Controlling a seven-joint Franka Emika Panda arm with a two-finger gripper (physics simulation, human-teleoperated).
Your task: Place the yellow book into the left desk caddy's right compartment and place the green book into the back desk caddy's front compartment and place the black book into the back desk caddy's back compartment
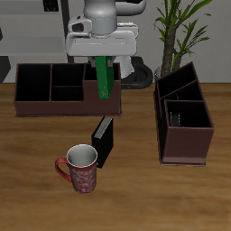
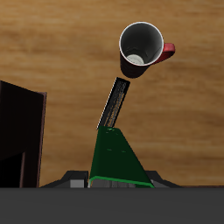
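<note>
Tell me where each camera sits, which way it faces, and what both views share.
Exterior view: in front of and above the table, facing the arm; shows the gripper holding the green book at a desk caddy.
Wrist view: on the gripper, looking down past the green book at the table.
Shared: green book, black book, mug.

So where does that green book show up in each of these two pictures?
Exterior view: the flat green book hangs upright from the gripper, above the long dark desk caddy at the back.
Wrist view: the green book juts out from the gripper toward the table.
Shared landmark: the red mug with a white inside, beside the thin black book.
</note>
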